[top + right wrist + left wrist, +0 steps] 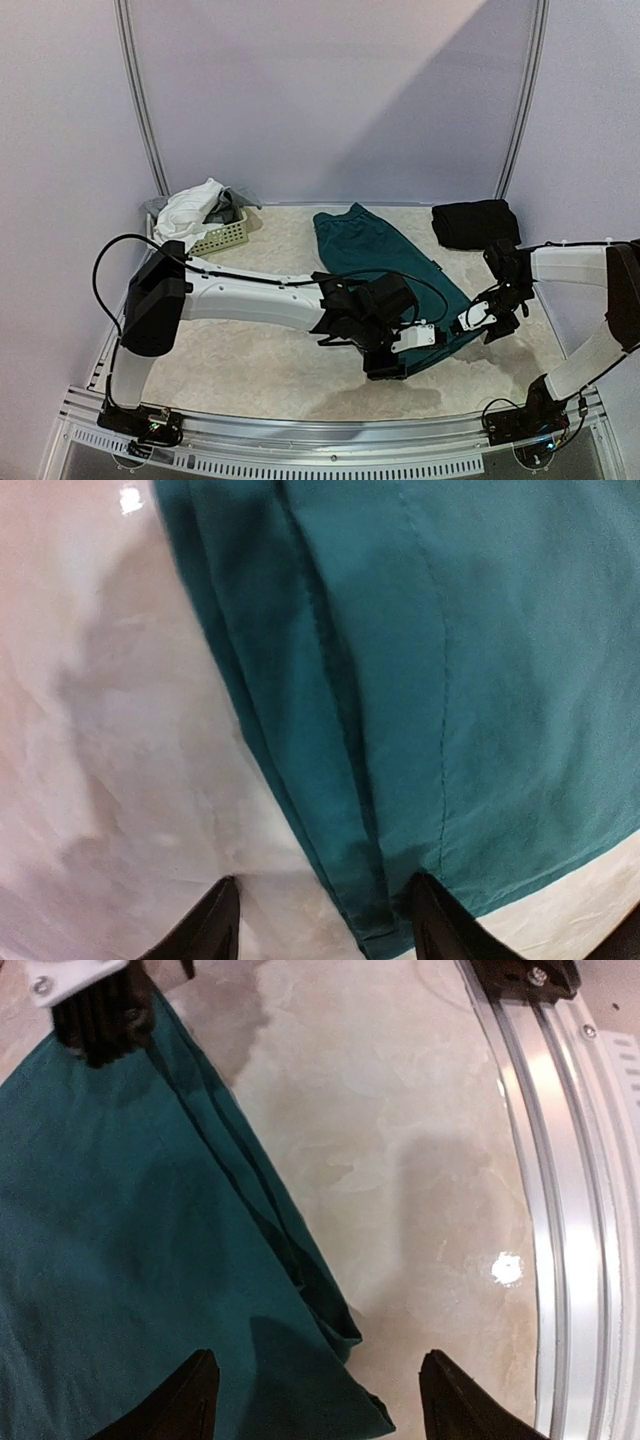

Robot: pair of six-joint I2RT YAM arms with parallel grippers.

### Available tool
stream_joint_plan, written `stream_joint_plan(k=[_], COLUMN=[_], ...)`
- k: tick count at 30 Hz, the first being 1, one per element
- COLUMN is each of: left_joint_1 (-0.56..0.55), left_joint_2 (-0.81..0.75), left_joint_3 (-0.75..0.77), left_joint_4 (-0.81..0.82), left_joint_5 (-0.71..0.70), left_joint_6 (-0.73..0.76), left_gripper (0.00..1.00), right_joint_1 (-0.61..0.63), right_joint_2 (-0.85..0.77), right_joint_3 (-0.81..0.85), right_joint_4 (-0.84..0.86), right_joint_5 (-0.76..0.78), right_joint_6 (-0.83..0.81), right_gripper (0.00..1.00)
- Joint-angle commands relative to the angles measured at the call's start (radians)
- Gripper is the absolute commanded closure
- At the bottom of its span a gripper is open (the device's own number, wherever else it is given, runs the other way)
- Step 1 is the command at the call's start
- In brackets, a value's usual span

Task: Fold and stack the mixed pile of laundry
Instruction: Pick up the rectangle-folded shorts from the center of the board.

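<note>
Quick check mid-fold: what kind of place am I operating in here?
Probably a lab test cell, not a home: plain lilac panel walls framed by metal poles, and an aluminium rail along the near edge of a marble-look tabletop.

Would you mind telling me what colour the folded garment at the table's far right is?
Black; that folded cloth garment shows best in the top external view.

colours | dark teal-green fabric shorts (372,245): plain, no print, seams stitched in the same teal | folded black fabric trousers (476,222): solid black | crumpled white cloth (188,212): plain white | small pale perforated plastic basket (228,238): yellowish-green, grid of holes | beige marbled surface (260,365): cloudy cream veining, glossy
</note>
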State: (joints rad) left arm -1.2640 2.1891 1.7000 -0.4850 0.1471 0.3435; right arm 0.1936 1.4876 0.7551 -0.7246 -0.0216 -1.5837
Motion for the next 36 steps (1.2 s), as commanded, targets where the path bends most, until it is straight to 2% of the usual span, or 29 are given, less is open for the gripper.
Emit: stream_joint_plan(k=[1, 4, 6, 11, 20, 26, 30, 32, 33, 36], left_joint_1=[-0.022, -0.034, -0.042, -0.06, -0.099, -0.111, -0.114, -0.116, -0.115, -0.116], left_joint_2=[0.06, 0.089, 0.101, 0.114, 0.11, 0.144, 0.123, 0.065, 0.028, -0.094], left_joint_3=[0.037, 0.061, 0.068, 0.062, -0.008, 0.018, 0.002, -0.046, -0.076, -0.156], left_joint_4=[-0.055, -0.086, -0.095, -0.109, 0.057, 0.01, -0.043, -0.033, -0.02, 0.01], left_joint_5=[0.038, 0.026, 0.015, -0.038, -0.228, -0.308, -0.349, -0.352, -0.351, -0.351], left_joint_6=[0.044, 0.071, 0.089, 0.125, 0.155, 0.196, 0.198, 0.183, 0.171, 0.117], left_gripper=[0.3, 0.3, 0.3, 0.32, 0.43, 0.64, 0.89, 0.97, 1.0, 1.0], right_joint_1=[-0.008, -0.009, -0.008, -0.007, -0.005, -0.005, -0.002, 0.015, 0.03, 0.102], right_joint_2=[0.041, 0.082, 0.085, 0.029, 0.002, 0.008, -0.014, -0.041, -0.062, -0.15], right_joint_3=[-0.032, -0.032, -0.046, -0.035, -0.044, -0.052, -0.054, -0.052, -0.05, -0.042], right_joint_4=[0.111, 0.141, 0.164, 0.076, 0.013, 0.001, -0.028, -0.072, -0.098, -0.183], right_joint_5=[0.06, 0.069, 0.067, -0.022, -0.051, -0.055, -0.068, -0.077, -0.084, -0.127], right_joint_6=[-0.022, 0.001, 0.012, 0.051, 0.11, 0.135, 0.151, 0.168, 0.187, 0.257], right_gripper=[0.65, 0.89, 0.96, 0.99, 0.99, 0.98, 0.99, 0.99, 0.99, 0.99])
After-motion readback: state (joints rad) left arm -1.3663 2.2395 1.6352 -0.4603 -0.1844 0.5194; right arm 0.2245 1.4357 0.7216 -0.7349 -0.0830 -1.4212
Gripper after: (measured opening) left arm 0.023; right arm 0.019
